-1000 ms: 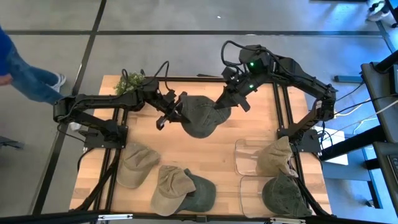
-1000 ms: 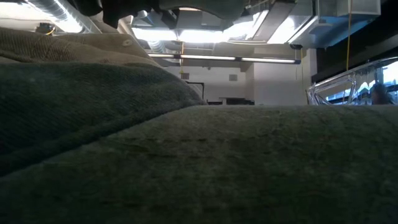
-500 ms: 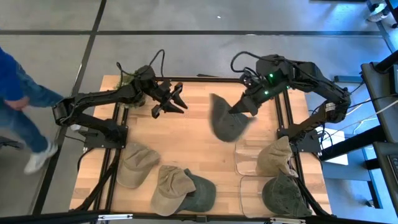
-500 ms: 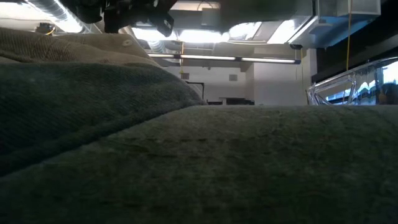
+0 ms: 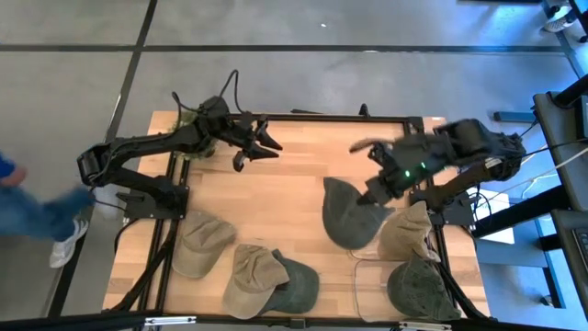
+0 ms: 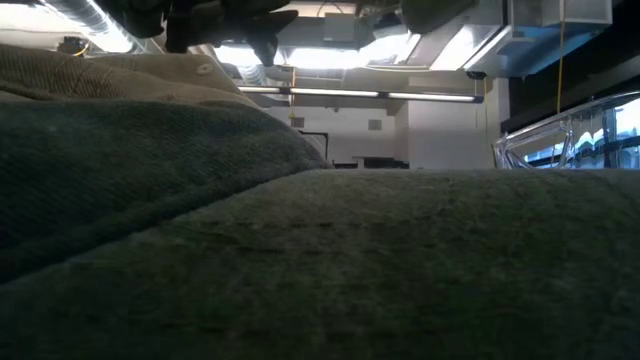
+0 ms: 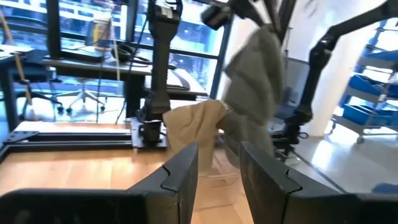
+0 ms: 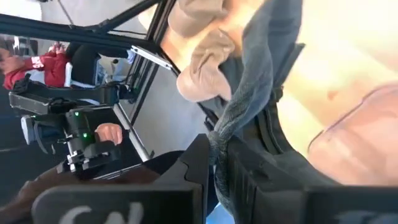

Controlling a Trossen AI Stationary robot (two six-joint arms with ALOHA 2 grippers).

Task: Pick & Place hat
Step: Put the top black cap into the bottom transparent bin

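Carried rightward since earlier: green hat (image 5: 352, 213), now hanging from right gripper (image 5: 373, 196), clenched on its edge, over tabletop (image 5: 276, 198) beside tan hat (image 5: 407, 232). Left gripper (image 5: 254, 149) released, empty, far side.

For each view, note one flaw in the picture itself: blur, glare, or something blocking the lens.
High view: person at the left edge smeared by motion. Low view: dark hat fabric fills the lower half of the frame; ceiling lights glare. Left wrist view: hanging green hat soft-edged. Right wrist view: tabletop washed out behind right gripper.
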